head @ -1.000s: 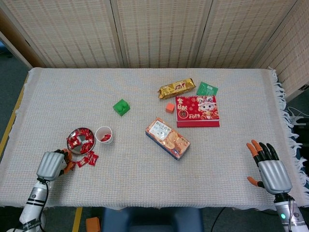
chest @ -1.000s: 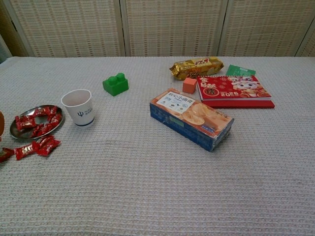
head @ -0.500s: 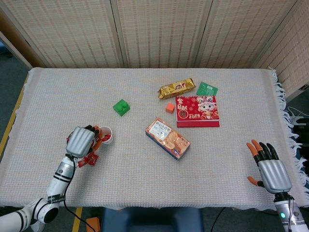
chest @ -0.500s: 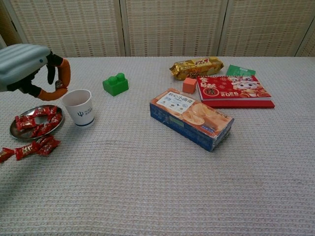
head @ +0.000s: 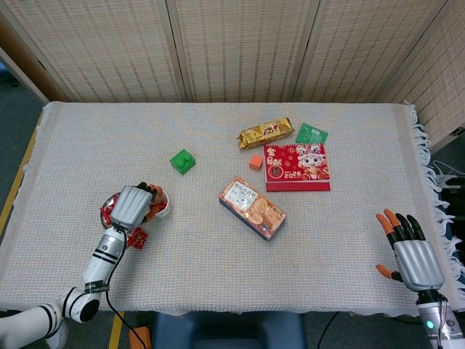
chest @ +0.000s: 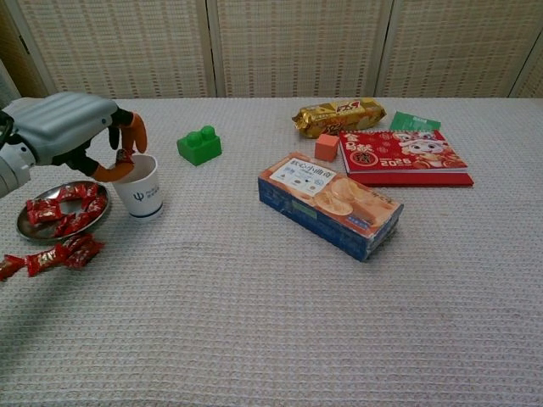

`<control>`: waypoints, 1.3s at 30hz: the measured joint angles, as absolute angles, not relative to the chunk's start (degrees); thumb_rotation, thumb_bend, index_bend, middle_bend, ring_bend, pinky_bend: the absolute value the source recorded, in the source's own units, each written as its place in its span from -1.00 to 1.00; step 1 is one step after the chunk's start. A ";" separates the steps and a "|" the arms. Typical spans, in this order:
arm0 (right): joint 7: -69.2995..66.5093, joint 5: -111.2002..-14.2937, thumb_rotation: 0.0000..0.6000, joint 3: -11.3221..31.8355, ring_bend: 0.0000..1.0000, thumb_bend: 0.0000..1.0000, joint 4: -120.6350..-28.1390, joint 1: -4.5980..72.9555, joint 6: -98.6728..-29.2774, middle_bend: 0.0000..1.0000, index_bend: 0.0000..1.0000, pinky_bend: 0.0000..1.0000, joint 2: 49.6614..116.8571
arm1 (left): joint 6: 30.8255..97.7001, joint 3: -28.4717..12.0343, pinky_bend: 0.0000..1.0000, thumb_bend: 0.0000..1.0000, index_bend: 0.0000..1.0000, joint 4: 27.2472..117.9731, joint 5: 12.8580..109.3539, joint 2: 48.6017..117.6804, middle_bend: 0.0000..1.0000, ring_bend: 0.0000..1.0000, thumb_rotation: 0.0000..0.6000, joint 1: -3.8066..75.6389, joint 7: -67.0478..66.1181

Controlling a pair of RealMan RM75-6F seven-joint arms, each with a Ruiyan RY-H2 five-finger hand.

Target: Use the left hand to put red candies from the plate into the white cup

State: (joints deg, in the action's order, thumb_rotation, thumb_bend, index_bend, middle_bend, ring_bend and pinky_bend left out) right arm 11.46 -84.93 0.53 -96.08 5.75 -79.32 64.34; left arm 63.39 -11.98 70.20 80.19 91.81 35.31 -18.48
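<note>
Chest view: calendar point(chest: 403, 155) reads "2026".

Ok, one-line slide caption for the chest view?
Left robot hand poised over the white cup, beside the plate of red candies.

one white cup point(chest: 140, 188), one plate point(chest: 34, 231), two toy blocks point(chest: 199, 145), one biscuit box point(chest: 329, 203), two hands point(head: 133, 205)

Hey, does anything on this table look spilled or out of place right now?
Yes. Several red candies lie loose on the cloth in front of the plate rather than on it. The white cup stands upright, with the left hand over its rim.
</note>
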 measured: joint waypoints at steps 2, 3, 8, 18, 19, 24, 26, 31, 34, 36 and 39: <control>11.67 -85.12 1.00 0.45 -1.00 -0.96 -96.15 5.75 -79.28 -1.00 -1.00 -1.00 64.42 | 63.22 -11.61 0.29 -0.21 -0.66 70.32 80.24 91.40 -0.46 -0.48 1.00 35.32 -18.46; 11.72 -85.22 1.00 0.42 -1.00 -0.95 -96.18 5.73 -79.35 -1.00 -1.00 -1.00 64.44 | 63.12 -11.40 0.26 -0.21 -0.71 70.96 80.27 91.06 -0.49 -0.51 1.00 35.34 -18.44; 11.59 -85.82 1.00 0.23 -1.00 -0.95 -96.33 5.55 -79.81 -1.00 -1.00 -1.00 64.39 | 63.16 -10.44 0.14 -0.23 -0.79 73.69 80.48 90.16 -0.57 -0.59 1.00 35.60 -19.31; 10.36 -86.84 1.00 -0.12 -1.00 -0.95 -96.28 5.31 -80.24 -1.00 -1.00 -1.00 63.84 | 73.26 -5.51 0.53 -0.23 -0.53 79.15 86.09 86.55 -0.43 -0.45 1.00 30.01 -16.17; 10.34 -86.99 1.00 -0.18 -1.00 -0.95 -96.31 5.32 -80.23 -1.00 -1.00 -1.00 63.82 | 74.85 -4.39 0.55 -0.23 -0.51 79.14 87.15 86.28 -0.41 -0.44 1.00 28.90 -15.39; 10.49 -87.92 1.00 -0.54 -1.00 -0.95 -96.48 5.44 -80.11 -1.00 -1.00 -1.00 63.93 | 79.27 2.49 0.56 -0.22 -0.55 76.36 91.36 85.65 -0.47 -0.51 1.00 23.07 -11.29; 10.74 -88.14 1.00 -0.71 -1.00 -0.95 -96.54 5.60 -79.71 -1.00 -1.00 -1.00 64.04 | 79.28 3.53 0.59 -0.23 -0.64 74.45 91.88 85.91 -0.58 -0.63 1.00 22.22 -11.39; 10.87 -88.58 1.00 -0.95 -1.00 -0.95 -96.67 5.77 -79.45 -1.00 -1.00 -1.00 64.10 | 78.25 4.17 0.73 -0.23 -0.68 70.54 92.98 87.39 -0.65 -0.71 1.00 21.99 -16.70; 10.86 -88.58 1.00 -1.00 -1.00 -0.95 -96.64 5.74 -79.43 -1.00 -1.00 -1.00 64.05 | 77.00 4.20 0.75 -0.23 -0.68 67.91 93.75 88.47 -0.67 -0.76 1.00 22.51 -20.40; 10.94 -88.59 1.00 -1.05 -1.00 -0.95 -96.61 5.75 -79.35 -1.00 -1.00 -1.00 64.05 | 75.42 4.17 0.75 -0.23 -0.68 66.52 94.06 89.03 -0.67 -0.77 1.00 23.15 -21.96; 10.97 -88.50 1.00 -1.02 -1.00 -0.95 -96.60 5.71 -79.40 -1.00 -1.00 -1.00 64.06 | 73.13 4.14 0.75 -0.24 -0.68 64.86 94.29 89.84 -0.67 -0.77 1.00 24.11 -23.51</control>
State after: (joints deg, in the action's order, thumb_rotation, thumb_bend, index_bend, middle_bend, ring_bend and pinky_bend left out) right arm 10.97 -88.50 -1.02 -96.60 5.71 -79.40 64.06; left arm 73.13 4.14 64.86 94.29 89.84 24.11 -23.51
